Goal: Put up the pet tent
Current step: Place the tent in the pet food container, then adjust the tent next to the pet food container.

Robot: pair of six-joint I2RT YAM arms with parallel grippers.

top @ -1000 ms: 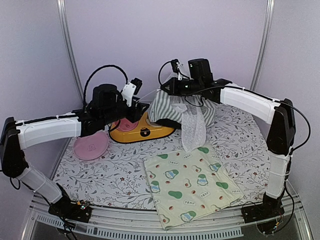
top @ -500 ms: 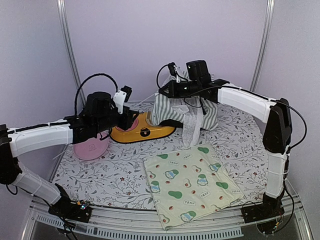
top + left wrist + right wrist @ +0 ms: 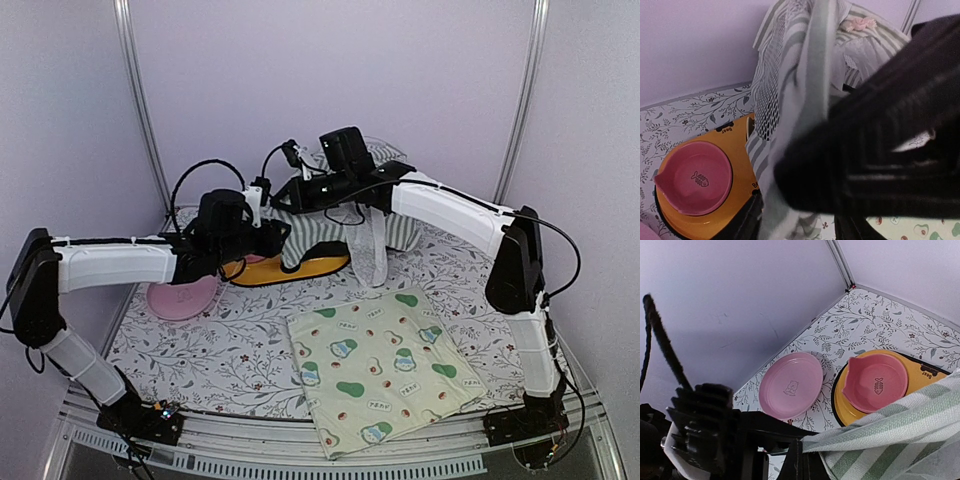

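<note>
The pet tent (image 3: 335,222), limp sage-green and white striped fabric, hangs over the back of the table with its white lace curtain (image 3: 368,255) dangling. My right gripper (image 3: 283,195) reaches far to the left and is shut on the tent's upper left edge. The right wrist view shows the striped hem (image 3: 875,432) pinched in that right gripper (image 3: 802,460). My left gripper (image 3: 278,232) sits at the tent's lower left side. In the left wrist view a hanging fold of the tent (image 3: 790,150) passes between the parted fingers of the left gripper (image 3: 797,227). The dark blur of the right arm (image 3: 885,150) covers the tent's right half.
An orange double pet bowl (image 3: 300,270) with a pink insert (image 3: 695,177) lies partly under the tent. A pink plate (image 3: 180,297) lies at the left. The avocado-print mat (image 3: 380,365) lies flat in front. Purple walls and a metal post (image 3: 140,100) bound the back.
My right arm has carried the tent leftwards, over the orange bowl. My left gripper has dropped to the tent's lower edge, its jaws slightly narrower.
</note>
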